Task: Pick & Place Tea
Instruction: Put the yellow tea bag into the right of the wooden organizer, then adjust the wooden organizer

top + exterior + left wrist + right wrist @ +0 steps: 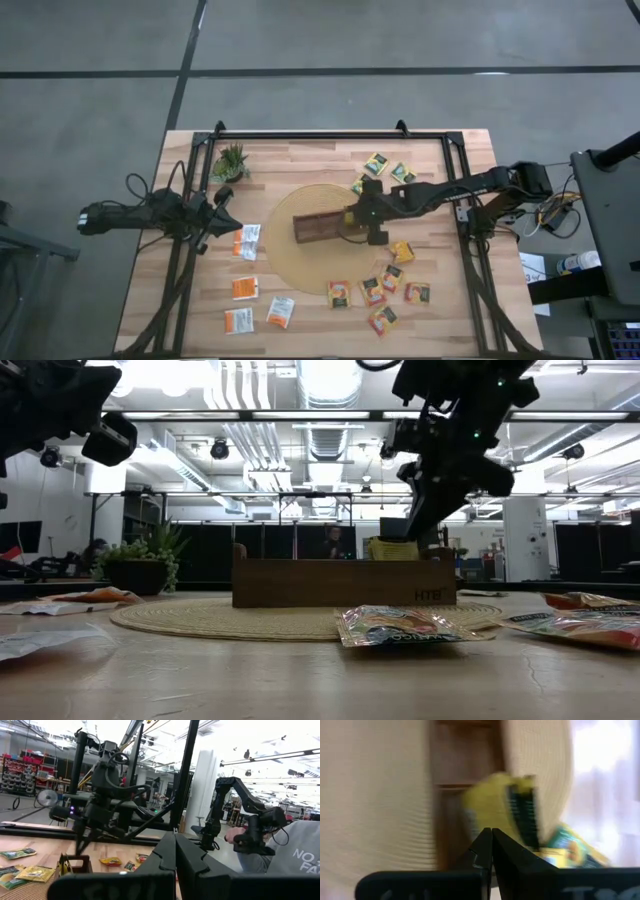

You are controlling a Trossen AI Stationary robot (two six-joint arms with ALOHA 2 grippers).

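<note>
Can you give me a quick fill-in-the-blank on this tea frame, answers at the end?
1. The wooden tray rests on a round woven ____.
2. The right gripper hovers at the tray's end with its fingers ____.
3. The potted plant stands on the ____ arm's side of the table.
4. The left gripper is parked off the mat, holding ____.

Answers: mat; shut; left; nothing

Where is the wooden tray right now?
In the high view the tray lies on the round woven mat at the table's middle, its right end under the right gripper. The plant stands off to its upper left.
</note>
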